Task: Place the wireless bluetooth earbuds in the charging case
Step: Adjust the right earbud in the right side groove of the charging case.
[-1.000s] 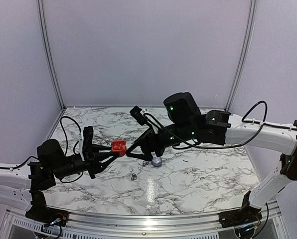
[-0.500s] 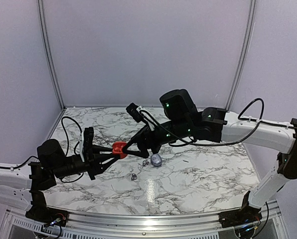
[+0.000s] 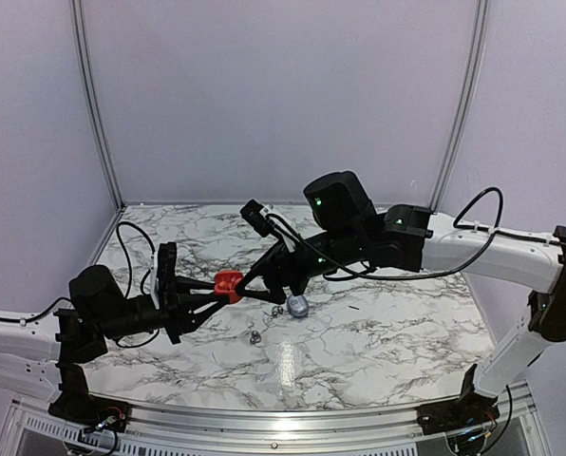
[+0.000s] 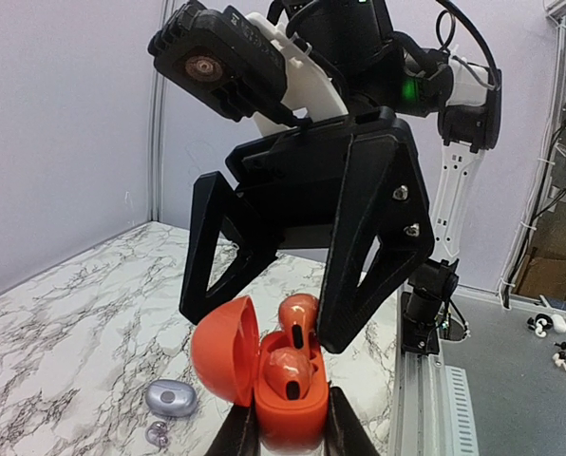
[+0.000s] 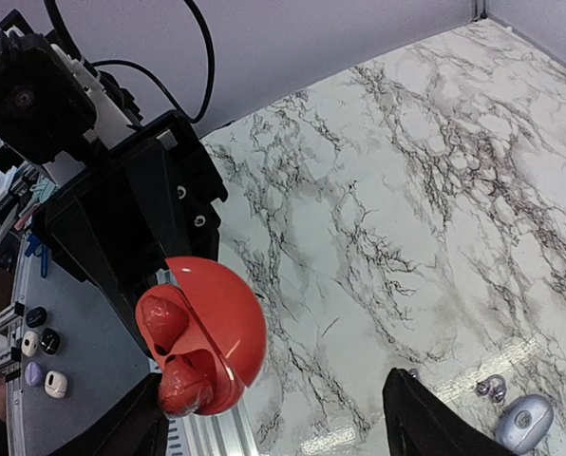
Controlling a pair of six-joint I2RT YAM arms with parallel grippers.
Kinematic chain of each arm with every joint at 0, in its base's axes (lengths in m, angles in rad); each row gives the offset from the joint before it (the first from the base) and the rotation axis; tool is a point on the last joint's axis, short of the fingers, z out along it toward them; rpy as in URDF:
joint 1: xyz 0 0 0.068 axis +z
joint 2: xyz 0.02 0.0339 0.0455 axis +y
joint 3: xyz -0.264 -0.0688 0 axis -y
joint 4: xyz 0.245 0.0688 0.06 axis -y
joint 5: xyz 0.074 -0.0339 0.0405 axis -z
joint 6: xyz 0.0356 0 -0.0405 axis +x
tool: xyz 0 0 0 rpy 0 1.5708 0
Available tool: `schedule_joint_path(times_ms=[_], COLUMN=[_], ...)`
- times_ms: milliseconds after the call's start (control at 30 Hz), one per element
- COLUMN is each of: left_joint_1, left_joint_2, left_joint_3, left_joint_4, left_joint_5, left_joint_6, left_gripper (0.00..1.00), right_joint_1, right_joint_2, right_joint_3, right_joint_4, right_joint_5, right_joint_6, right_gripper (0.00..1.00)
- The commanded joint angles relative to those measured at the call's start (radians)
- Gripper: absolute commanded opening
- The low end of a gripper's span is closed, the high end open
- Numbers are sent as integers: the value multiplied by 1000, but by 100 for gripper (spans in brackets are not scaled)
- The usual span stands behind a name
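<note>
My left gripper [image 3: 217, 290] [image 4: 290, 433] is shut on the base of a red charging case [image 3: 227, 282] [image 4: 285, 414] and holds it above the table, lid [image 4: 223, 351] [image 5: 222, 323] swung open. One red earbud [image 4: 289, 371] [image 5: 164, 318] sits in a slot. The other red earbud [image 4: 299, 317] [image 5: 182, 386] stands up out of the far slot, right beside one finger [image 4: 368, 247] of my right gripper [image 3: 249, 286] [image 5: 275, 380]. That gripper is open, and its fingers straddle the case.
A lavender-grey case [image 3: 297, 306] [image 4: 172, 397] [image 5: 523, 423] lies on the marble table [image 3: 378, 332] below the grippers. Silvery buds lie near it [image 3: 276, 311] [image 4: 157, 435] [image 5: 492, 387] and further forward [image 3: 255, 336]. Small cases sit on the grey ledge [image 5: 41, 353] beside the table.
My right arm has moved left, bringing its fingers around the red case. Its jaws have narrowed slightly. The left arm and case have stayed put.
</note>
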Motion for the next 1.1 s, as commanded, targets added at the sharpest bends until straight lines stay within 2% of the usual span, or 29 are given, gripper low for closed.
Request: schedule_joint_path(times_ms=[0,233,467,767,1067], left_joint_1=[4,4,6,6,6], left_joint_2=[-5,-5,-7,-1,7], left_joint_3=[16,10,1,2,7], left_joint_4=[59,79,96,104,104], left_joint_5=[40,68,64,99,105], left_joint_6=[-5,-4,-6,10,13], left_gripper=[0,0,0,0,0], right_joint_1=[-4,-6,-9,-79,-76], right_joint_2=[-9,-11,-57,-79,-36], right_joint_3=[35,48,26,-7,12], right_joint_4=[-13,-32,17,110,115], right_joint_5=[0,-25,-138,-206,-234], right_joint_6=[-15,-39,-65,22,34], right_gripper=[77,77,77,77,76])
